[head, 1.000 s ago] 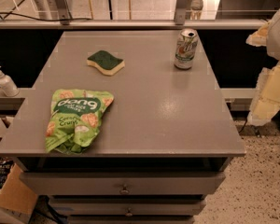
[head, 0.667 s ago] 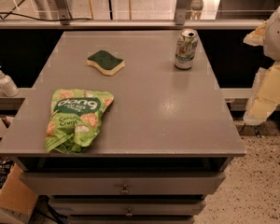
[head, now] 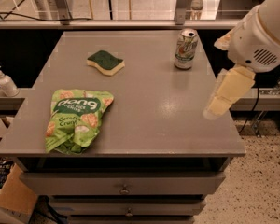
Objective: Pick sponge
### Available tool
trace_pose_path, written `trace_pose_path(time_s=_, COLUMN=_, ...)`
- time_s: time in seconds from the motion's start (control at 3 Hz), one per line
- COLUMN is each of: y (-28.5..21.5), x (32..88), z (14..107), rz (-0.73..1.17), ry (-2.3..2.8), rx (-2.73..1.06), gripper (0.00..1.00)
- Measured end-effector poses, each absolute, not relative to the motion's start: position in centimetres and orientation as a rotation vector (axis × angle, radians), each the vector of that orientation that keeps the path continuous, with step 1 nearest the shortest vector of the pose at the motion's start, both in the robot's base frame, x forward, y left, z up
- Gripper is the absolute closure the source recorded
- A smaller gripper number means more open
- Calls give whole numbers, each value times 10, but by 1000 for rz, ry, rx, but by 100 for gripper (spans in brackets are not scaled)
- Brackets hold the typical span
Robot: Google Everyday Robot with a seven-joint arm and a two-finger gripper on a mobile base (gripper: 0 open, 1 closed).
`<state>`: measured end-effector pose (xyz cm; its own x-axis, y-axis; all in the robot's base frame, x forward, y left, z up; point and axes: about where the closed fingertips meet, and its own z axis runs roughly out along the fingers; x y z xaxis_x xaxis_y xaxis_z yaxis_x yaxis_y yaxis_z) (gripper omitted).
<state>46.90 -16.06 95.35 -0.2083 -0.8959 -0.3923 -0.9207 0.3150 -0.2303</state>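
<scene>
1. While the sponge [head: 105, 62] lies on the far left part of the grey surface [head: 154, 106], its dark green side faces up over the pale yellow body, and it touches no other object.
2. The pincer [head: 218, 104] hangs at the right edge of the surface, angled down and to the left, well apart from the sponge. It is open.
3. The white arm [head: 263, 31] that carries the pincer fills the upper right corner, above and behind it.
4. A soda can [head: 185, 49] stands upright on the far right part of the surface, between the sponge and the arm.
5. A light-green snack bag [head: 74, 120] lies flat near the front left corner, in front of the sponge and apart from it.
6. A pump bottle [head: 4, 81] stands on a lower ledge left of the surface.
7. Drawers [head: 125, 189] with small knobs sit beneath the surface.
</scene>
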Motion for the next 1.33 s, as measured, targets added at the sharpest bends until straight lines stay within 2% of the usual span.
trace_pose_path(time_s=1.0, y=-33, x=515, z=907, rz=489, ry=1962, rx=-1415, gripper=0)
trace_pose_path(time_s=1.33, y=-33, x=515, z=907, rz=489, ry=1962, rx=-1415, gripper=0)
